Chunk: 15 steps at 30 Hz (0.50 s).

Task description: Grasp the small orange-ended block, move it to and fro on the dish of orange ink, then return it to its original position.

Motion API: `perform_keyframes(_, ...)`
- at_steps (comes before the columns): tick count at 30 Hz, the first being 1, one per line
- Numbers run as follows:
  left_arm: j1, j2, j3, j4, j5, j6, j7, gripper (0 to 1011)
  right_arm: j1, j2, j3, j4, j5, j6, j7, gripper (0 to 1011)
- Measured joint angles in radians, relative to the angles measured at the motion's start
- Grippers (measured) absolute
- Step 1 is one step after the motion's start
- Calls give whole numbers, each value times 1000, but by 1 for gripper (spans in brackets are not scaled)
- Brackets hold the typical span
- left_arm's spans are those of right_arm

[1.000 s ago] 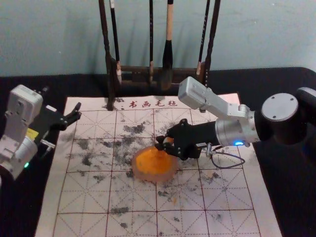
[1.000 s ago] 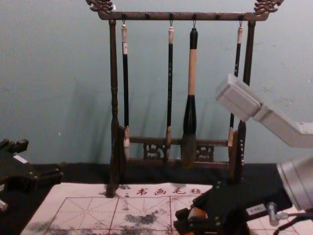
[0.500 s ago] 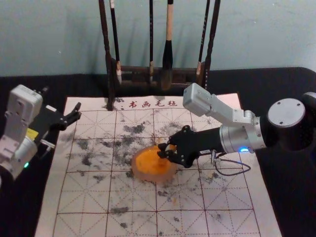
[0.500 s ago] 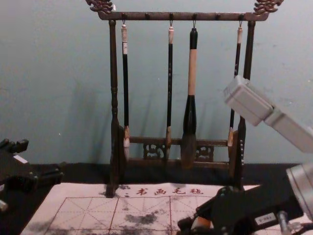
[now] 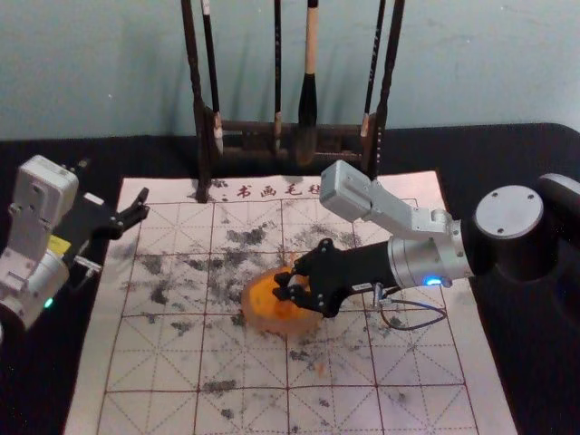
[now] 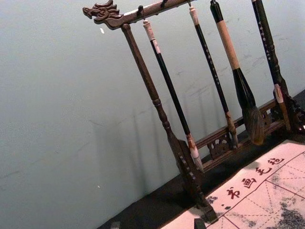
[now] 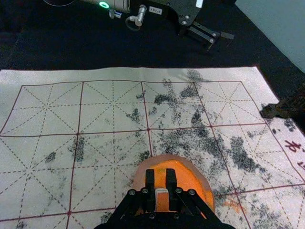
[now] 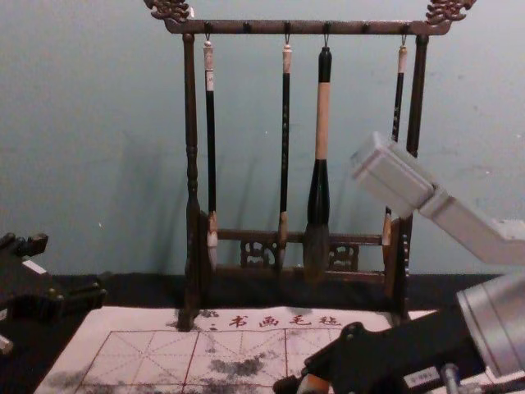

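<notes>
Chest view: mat's (image 8: pixel 143 349) 书画毛毡 (image 8: pixel 269 322), block (image 8: pixel 313 383) between right fingers (image 8: pixel 286 385)

Backed by a plain blue-green wall (image 8: pixel 90 123), faintly specked and softly shadowed. Below, a black-covered table (image 5: pixel 507 147). Spread over that, a pale gridded mat (image 5: pixel 149 367), blotched dark in patches (and lettered in red near its far edge). At that edge, upright, a dark wooden rack (image 8: pixel 267 28) with carved ends, hung with four brushes (image 8: pixel 322 123).

Small orange-faced block (image 7: pixel 162 201) over round, orange-inked dish (image 7: pixel 139 179)
</notes>
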Motion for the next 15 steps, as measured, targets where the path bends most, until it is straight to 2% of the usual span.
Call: perform_keyframes(15, 0, 0, 0, 0, 0, 0, 0, 1001, 36, -51, -13, 70, -5, -14, 1, 121)
